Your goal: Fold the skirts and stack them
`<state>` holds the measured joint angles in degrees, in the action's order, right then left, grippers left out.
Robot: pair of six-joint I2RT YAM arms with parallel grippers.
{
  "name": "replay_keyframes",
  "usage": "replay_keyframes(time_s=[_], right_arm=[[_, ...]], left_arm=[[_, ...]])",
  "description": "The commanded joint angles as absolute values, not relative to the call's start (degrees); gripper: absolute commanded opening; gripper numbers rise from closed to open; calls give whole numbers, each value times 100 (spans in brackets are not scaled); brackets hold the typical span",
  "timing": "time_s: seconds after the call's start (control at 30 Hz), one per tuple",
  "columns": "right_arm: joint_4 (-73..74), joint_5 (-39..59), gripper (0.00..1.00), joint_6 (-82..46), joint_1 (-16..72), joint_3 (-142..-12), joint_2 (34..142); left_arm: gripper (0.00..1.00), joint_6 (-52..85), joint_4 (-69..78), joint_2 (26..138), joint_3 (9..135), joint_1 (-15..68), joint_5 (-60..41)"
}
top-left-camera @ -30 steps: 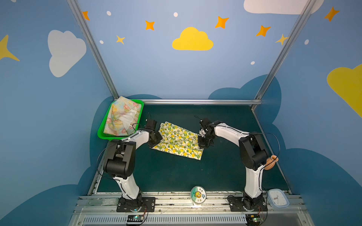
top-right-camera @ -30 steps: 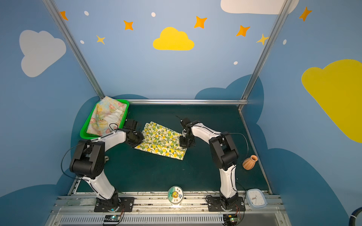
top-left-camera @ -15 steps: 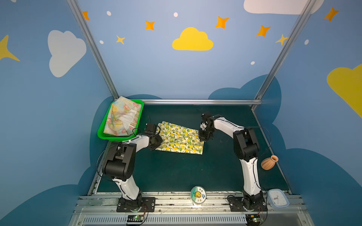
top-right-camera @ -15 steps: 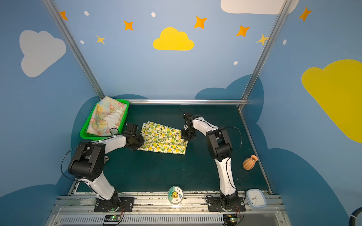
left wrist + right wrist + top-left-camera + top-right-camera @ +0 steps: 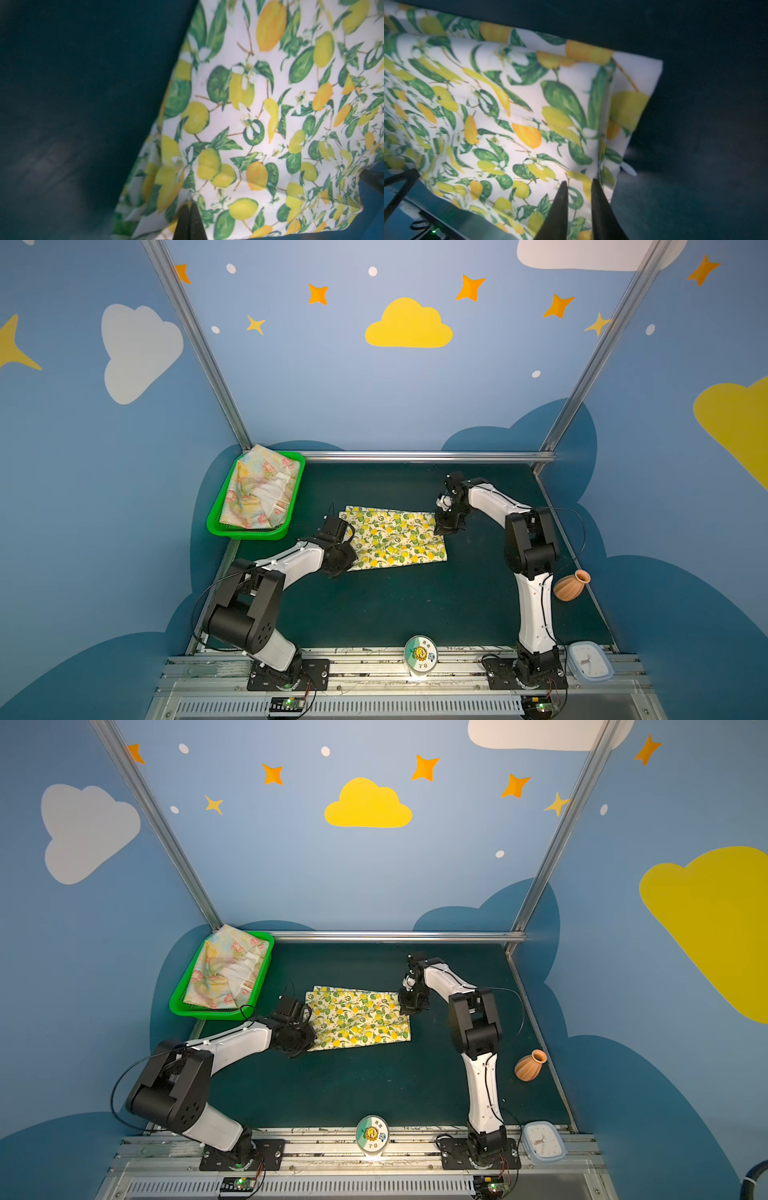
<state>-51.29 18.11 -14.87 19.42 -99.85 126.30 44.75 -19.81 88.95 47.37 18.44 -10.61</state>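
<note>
Basket (image 5: 248,533) holds flowered skirt (image 5: 259,493); left claw (image 5: 188,204) pinches lemon skirt (image 5: 270,124), right claw (image 5: 579,184) parted.

Bright top views, edges bowed, dim blurry wrist views, lemon skirt (image 5: 259,116) glaring

I had open counter (image 5: 395,605) between the lemon skirt (image 5: 395,539) and the front rail (image 5: 353,660), plus a bare strip behind the skirt. The green basket (image 5: 249,533) blocked the far-left corner. A clay vase (image 5: 571,587) stood by the right edge, and 1 round tin (image 5: 419,655) sat on the rail.
</note>
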Motion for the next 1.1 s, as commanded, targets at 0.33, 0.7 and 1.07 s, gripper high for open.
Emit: replay_keyframes(time_s=[0.33,0.7,1.07], right_arm=[[-4912,1736,31,-1395,1828,-10798,12898],[-5089,1617,22,-1295,1830,-11520,13473],[-5116,1510,29,-1243,1826,-11505,13447]], left_arm=[[17,3889,-2268,9597,6195,1402,-999],[17,3850,-2251,9789,6277,1344,-1055],[17,3862,-2198,9677,6093,1266,-1074]])
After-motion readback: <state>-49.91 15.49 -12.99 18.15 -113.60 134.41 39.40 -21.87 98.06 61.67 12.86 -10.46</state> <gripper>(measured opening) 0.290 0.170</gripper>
